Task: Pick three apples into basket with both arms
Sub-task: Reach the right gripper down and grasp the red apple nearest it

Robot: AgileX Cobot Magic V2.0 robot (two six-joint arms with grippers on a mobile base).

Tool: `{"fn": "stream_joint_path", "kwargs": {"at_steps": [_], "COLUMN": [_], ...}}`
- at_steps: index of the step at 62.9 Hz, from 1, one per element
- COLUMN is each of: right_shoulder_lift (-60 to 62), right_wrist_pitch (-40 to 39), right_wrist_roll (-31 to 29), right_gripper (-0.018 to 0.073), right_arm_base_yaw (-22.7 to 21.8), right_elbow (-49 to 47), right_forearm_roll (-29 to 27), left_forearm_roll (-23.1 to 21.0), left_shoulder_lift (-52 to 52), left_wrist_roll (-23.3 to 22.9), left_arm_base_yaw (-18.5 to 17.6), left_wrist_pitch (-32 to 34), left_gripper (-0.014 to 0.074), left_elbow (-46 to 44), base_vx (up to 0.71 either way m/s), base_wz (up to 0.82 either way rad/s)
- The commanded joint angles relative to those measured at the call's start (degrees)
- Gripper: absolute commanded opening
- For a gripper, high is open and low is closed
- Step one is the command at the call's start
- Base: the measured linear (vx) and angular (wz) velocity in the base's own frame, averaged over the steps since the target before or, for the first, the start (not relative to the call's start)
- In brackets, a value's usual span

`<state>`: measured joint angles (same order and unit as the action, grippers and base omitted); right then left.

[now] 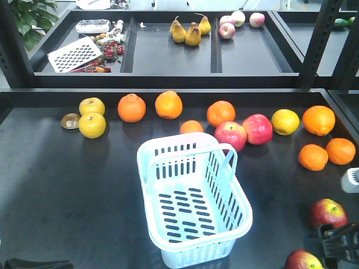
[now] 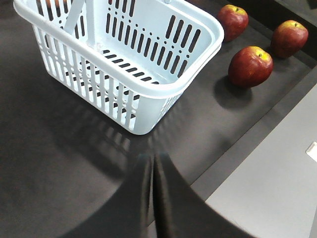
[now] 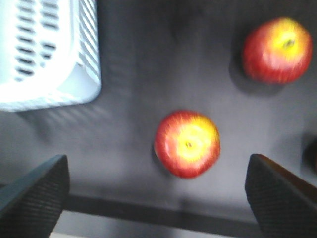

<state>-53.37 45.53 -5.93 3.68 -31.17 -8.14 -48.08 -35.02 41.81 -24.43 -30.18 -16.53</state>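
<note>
On the dark table [image 1: 67, 185], front view first: the basket [image 1: 193, 255] sat mid-table with one handle [image 1: 229, 159] raised. Two dark red apples [image 1: 329, 214] lay to its right by the front edge, the nearer apple [image 1: 303, 260] cut off by the frame. My right claw [image 1: 339, 238] poked in between those two, but I could not tell its spread from there. Oranges [image 1: 132, 107] and yellow fruits [image 1: 92, 124] lined the back, well apart from both claws.

Left wrist view: my left claw [image 2: 153, 198] was pressed together, fingers touching, and hovered over bare table near a corner of the basket [image 2: 148, 89]. Three apples [image 2: 250, 66] sat beyond the basket, outside it and apart from each other.

Right wrist view was blurred. My right claw [image 3: 156, 191] was spread wide, its fingers [image 3: 34, 198] at either edge of the frame. One apple [image 3: 187, 144] sat on the table between them, untouched. A second apple [image 3: 277, 49] lay farther out, and the basket [image 3: 59, 84] corner showed at upper left.
</note>
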Motion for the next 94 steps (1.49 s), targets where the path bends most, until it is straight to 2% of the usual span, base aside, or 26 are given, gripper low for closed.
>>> {"fn": "stream_joint_path", "kwargs": {"at_steps": [1, 35, 59, 66, 75, 90, 94], "right_shoulder_lift": [-4.0, -30.6, -42.3, -43.7, -43.3, -34.8, -31.2], "right_wrist_pitch": [-2.7, -14.0, -21.5, -22.2, -22.1, -19.2, -17.7], "right_wrist_roll": [-0.5, 1.6, 1.5, 1.4, 1.3, 1.4, 1.4], "right_gripper": [0.0654, 0.0636, 0.0625, 0.0591, 0.0443, -0.0008, -0.0013], "right_arm_base_yaw": [-0.1, -0.1, -0.1, -0.1, -0.1, -0.1, -0.1], "right_elbow": [-1.9, -1.9, -1.9, -1.9, -1.9, -1.9, -1.9], "right_forearm_roll": [0.4, 0.6, 0.8, 1.0, 0.9, -0.5, -0.9], "left_forearm_roll": [-2.1, -2.1, -2.1, -2.1, -2.1, -2.1, -2.1], "left_shoulder_lift": [0.0, 0.0, 0.0, 0.0, 0.0, 0.0, 0.0], "left_wrist_roll": [-0.3, -0.3, -0.3, -0.3, -0.3, -0.3, -0.3], "left_arm_base_yaw": [0.1, 0.1, 0.1, 0.1, 0.1, 0.1, 0.1], "left_wrist_pitch": [2.2, 2.1, 2.1, 2.1, 2.1, 2.1, 2.1], "left_gripper": [-0.0006, -0.0006, -0.0006, -0.0006, -0.0006, -0.0006, -0.0006], "left_elbow": [-1.6, -1.6, -1.6, -1.6, -1.6, -1.6, -1.6], "base_vx": [0.0, 0.0, 0.0, 0.0, 0.0, 0.0, 0.0], "base_wz": [0.0, 0.0, 0.0, 0.0, 0.0, 0.0, 0.0]}}
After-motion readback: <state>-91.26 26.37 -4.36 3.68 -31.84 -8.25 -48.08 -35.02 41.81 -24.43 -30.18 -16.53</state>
